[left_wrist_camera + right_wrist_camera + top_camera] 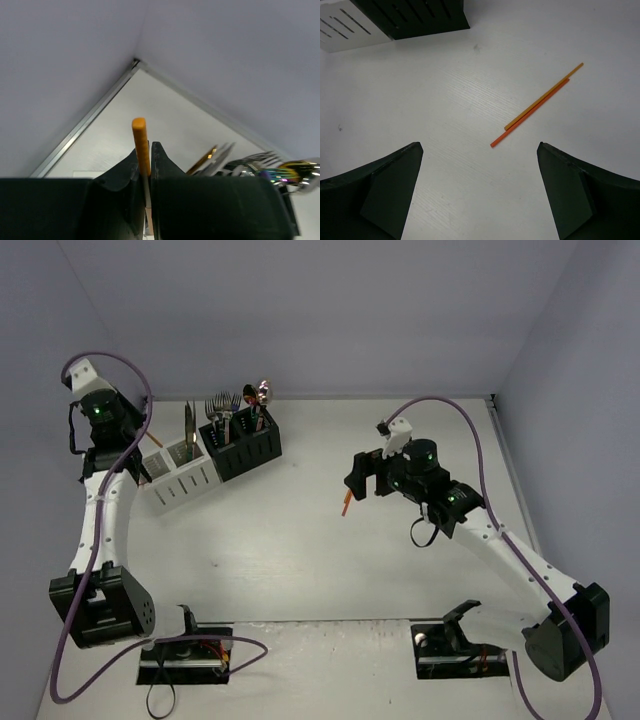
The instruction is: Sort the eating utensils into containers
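Left gripper (145,152): I see the fingers pinched on a slim orange chopstick-like stick (140,142). Its tip pokes up past the fingertips.
Left location: over the far-left corner, near the white perforated caddy (180,478).
Right gripper (479,147): fingers spread wide, nothing between the pads.
Pair of thin orange sticks (540,100): flat on the white table (445,100), side by side. Near ends sit well beyond the gap between the fingers, closer to the right-hand one, no contact.
Black perforated caddy (243,450): touching the white one, forks and spoons upright inside.
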`<state>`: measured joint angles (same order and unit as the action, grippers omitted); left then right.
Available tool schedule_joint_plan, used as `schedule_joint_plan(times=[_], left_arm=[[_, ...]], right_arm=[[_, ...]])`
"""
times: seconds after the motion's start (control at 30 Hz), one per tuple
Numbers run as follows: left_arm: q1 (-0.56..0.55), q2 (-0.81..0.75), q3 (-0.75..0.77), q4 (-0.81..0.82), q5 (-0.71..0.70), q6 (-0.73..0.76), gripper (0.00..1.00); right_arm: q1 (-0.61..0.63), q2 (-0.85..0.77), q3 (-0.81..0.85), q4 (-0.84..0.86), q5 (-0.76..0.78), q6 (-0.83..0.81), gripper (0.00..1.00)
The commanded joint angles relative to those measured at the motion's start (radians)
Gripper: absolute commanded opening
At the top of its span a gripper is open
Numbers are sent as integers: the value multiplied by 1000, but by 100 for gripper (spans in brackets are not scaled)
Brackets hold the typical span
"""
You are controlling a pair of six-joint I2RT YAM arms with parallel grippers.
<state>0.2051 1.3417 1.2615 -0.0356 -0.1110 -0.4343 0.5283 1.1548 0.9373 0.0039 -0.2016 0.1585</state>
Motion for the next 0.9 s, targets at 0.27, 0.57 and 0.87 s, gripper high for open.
schedule_joint_plan(times=[0.27, 0.57, 0.87], left_arm=[[29, 78, -172, 253, -116, 45, 0], [28, 30, -273, 269, -108, 83, 33], [-1, -111, -194, 22, -104, 94, 77]], right_arm=[[-30, -38, -15, 25, 0, 7, 97], [-30, 23, -10, 24, 79, 59, 98], [-29, 236, 61, 3, 251, 225, 98]])
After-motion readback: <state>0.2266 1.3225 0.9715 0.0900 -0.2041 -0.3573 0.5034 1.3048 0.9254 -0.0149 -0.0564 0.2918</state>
